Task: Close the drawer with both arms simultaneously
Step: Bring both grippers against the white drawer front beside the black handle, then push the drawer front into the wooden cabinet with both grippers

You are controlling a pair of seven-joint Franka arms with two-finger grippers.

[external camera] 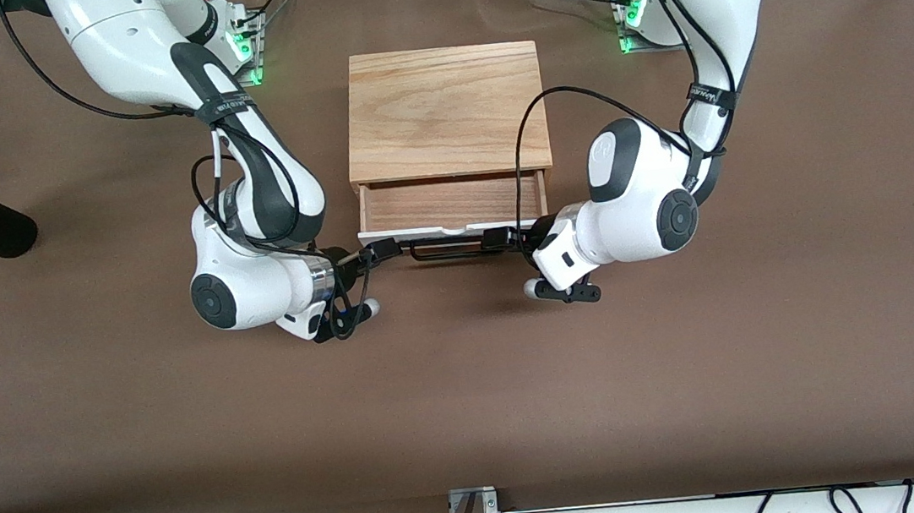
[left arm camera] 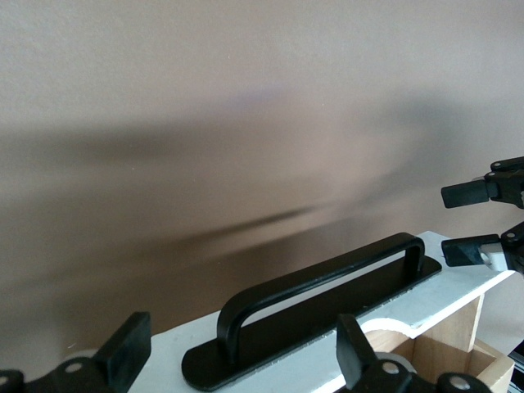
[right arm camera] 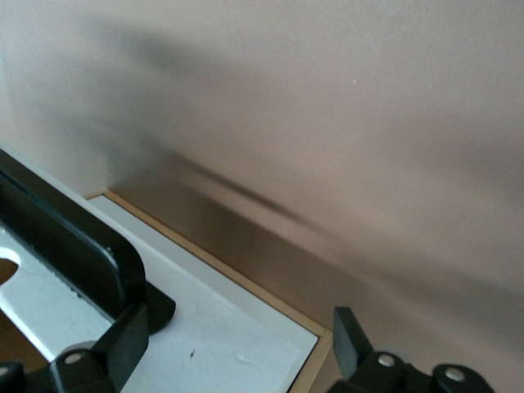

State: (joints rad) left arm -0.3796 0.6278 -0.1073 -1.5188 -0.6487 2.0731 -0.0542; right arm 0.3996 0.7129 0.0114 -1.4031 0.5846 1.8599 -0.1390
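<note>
**At frame centre: drawer part-open, 2 grippers at its front**

Front view: drawer point(external camera: 452, 206) protrudes from the oak box point(external camera: 444, 113); right gripper point(external camera: 379, 254) and left gripper point(external camera: 511, 239) flank the handle point(external camera: 448, 250).

Left wrist view: fingers point(left arm camera: 123, 356) spread wide around the handle point(left arm camera: 319, 296).

Right wrist view: fingers point(right arm camera: 123, 340) spread wide over the white panel point(right arm camera: 237, 340).

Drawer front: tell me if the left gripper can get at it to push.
Probably yes. The left gripper sits open right at the drawer front, beside one end of the handle, with nothing between them. The right gripper is open at the other end, out of its way.
</note>
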